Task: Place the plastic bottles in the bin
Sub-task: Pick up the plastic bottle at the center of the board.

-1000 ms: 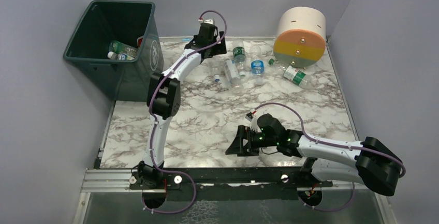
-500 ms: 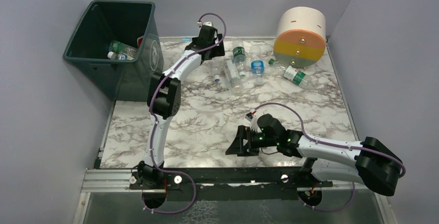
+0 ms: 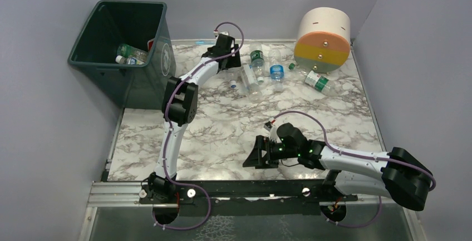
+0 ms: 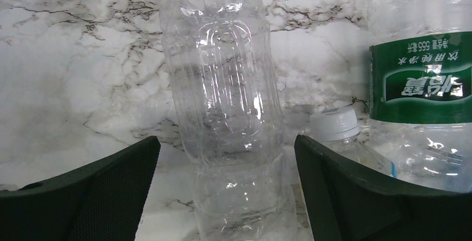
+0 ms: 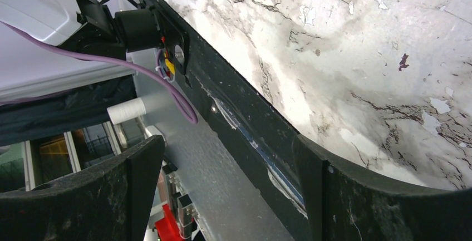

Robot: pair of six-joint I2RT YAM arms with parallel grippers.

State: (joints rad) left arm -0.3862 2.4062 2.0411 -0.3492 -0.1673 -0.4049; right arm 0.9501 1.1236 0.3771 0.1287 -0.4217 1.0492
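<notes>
My left gripper (image 3: 232, 63) reaches to the far side of the table beside a cluster of plastic bottles (image 3: 249, 78). In the left wrist view it (image 4: 225, 196) is open, with a clear unlabelled bottle (image 4: 222, 102) lying between its jaws, not squeezed. A green-labelled bottle (image 4: 426, 79) and a white-capped bottle (image 4: 334, 125) lie just to the right. The dark green bin (image 3: 111, 64) stands at the far left with a few bottles (image 3: 131, 53) inside. My right gripper (image 3: 253, 153) is open and empty near the table's front edge, also seen in the right wrist view (image 5: 228, 191).
A big cream, orange and yellow cylinder (image 3: 323, 39) lies at the back right, with a green-labelled bottle (image 3: 319, 81) in front of it and a blue-labelled one (image 3: 276, 72) nearby. Purple walls close in the sides. The black front rail (image 5: 250, 135) lies under my right gripper.
My left gripper has moved a little right and down toward the bottle cluster. The right arm has not moved.
</notes>
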